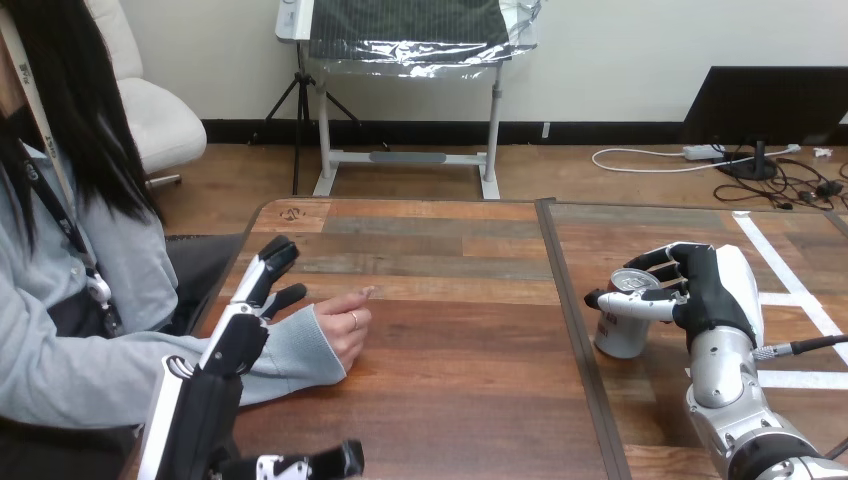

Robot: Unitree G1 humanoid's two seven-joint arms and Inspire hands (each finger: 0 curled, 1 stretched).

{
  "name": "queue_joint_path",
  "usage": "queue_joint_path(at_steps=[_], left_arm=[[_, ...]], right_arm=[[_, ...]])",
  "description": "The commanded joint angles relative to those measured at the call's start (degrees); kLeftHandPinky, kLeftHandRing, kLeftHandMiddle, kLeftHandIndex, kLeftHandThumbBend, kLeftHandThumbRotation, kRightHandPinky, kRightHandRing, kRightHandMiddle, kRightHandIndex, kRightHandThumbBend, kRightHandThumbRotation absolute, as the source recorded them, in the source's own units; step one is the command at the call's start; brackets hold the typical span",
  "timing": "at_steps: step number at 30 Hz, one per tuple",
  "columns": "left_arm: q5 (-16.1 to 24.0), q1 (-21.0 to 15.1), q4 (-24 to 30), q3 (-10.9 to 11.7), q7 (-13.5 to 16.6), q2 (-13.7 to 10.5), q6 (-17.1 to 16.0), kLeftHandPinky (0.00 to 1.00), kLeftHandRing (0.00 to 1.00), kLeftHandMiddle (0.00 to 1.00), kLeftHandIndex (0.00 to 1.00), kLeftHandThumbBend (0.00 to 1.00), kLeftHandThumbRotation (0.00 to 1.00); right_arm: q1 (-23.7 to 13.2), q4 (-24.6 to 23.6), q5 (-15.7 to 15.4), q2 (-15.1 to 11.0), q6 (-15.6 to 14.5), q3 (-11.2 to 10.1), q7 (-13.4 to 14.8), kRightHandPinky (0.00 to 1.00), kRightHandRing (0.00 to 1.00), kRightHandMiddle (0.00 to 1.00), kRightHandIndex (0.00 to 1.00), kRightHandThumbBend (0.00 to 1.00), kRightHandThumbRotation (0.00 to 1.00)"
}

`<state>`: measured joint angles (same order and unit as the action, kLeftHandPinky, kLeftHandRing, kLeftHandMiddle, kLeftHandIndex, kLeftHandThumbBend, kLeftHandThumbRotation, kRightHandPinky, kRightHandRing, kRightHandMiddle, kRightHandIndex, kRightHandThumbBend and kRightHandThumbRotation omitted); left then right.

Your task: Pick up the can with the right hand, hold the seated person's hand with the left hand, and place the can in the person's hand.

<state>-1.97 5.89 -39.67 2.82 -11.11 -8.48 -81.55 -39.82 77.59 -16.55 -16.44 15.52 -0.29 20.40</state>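
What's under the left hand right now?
Bare table; the person's wrist lies beyond the left hand, resting on the table. The two don't touch.

Shiny metal can (pixel 625 322) on smooth, matt wooden table (pixel 450 330).

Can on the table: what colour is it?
The can is white with a silvery top, head view.
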Motion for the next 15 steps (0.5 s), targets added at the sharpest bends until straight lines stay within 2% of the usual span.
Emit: queue_joint_path(at_steps=[1, 8, 15], left_arm=[[2.74, -2.10, 3.21, 2.71, 2.16, 1.33, 2.50, 0.86, 0.96, 0.96, 0.92, 1.00, 0.54], [9.70, -1.58, 5.27, 7.21, 6.23, 2.86, 4.63, 0.86, 0.95, 0.96, 0.93, 1.00, 0.51], [18.03, -0.62, 9.65, 10.63, 11.37, 3.64, 9.18, 0.86, 0.94, 0.95, 0.94, 1.00, 0.47]], right_arm=[[-3.95, -2.91, 0.13, -1.50, 2.83, 0.15, 1.08, 0.42, 0.48, 0.53, 0.50, 0.87, 0.00], [-3.98, -3.47, 0.63, -1.10, 4.14, -0.13, 0.77, 0.39, 0.45, 0.52, 0.50, 0.87, 0.00], [-3.94, -3.68, 0.58, -0.90, 5.38, 0.03, 0.90, 0.37, 0.43, 0.51, 0.50, 0.87, 0.00]])
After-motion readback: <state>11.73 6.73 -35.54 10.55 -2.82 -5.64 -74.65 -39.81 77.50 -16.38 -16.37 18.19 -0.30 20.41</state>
